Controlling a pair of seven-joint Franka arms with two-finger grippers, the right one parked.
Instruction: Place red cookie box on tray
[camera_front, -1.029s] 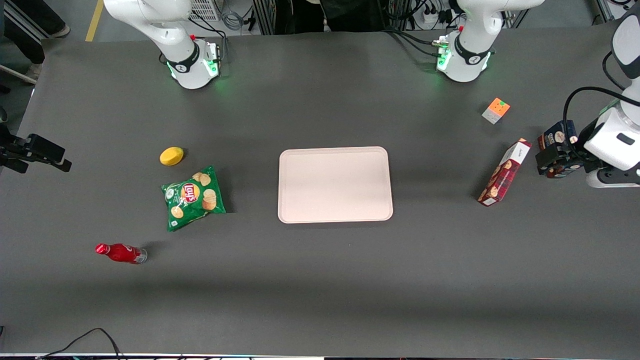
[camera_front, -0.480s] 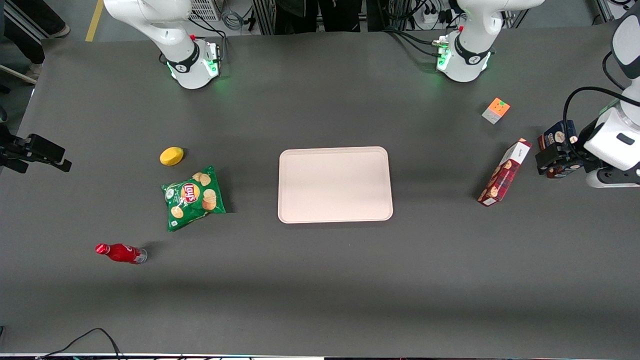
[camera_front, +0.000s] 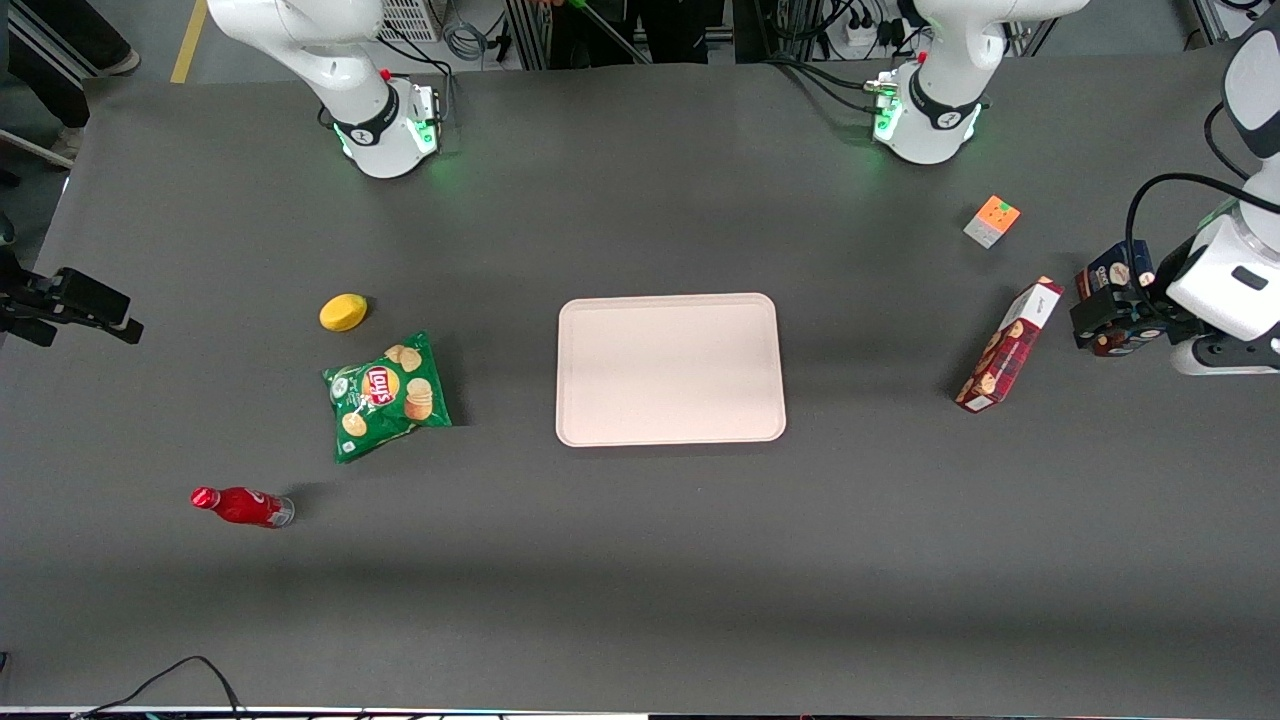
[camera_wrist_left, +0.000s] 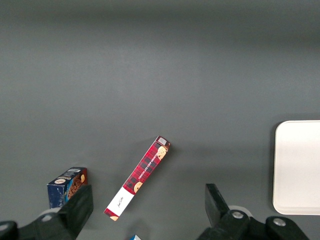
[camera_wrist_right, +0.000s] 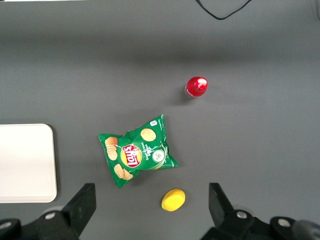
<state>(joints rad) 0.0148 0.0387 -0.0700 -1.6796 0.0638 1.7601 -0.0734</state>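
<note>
Red cookie box (camera_front: 1008, 345) lies flat on tabletop toward working arm's end, long axis diagonal, white end panel pointing away from front camera; well apart from tray (camera_front: 670, 368), which sits mid-table with nothing on it. Gripper (camera_wrist_left: 149, 205) hangs high above table near that end, fingers (camera_wrist_left: 80, 207) spread wide, holding nothing; wrist view shows box between and just ahead of the two tips. Blue cookie box (camera_wrist_left: 67, 186) stands just beside it, closer to the table's end edge; small orange-topped cube (camera_front: 992, 221) sits farther from front camera than both.

Handling, est.: thin cardboard carton, prob. light, fairly stiff lengthwise but side walls dent under hard squeeze; printed surface likely smooth, so moderate grip force. Best hold approx. mid-length, across the narrow width, jaws turned to match box diagonal; end grip would let the long carton droop or swing. Contents (cookies) fragile: set down, don't drop.
</note>
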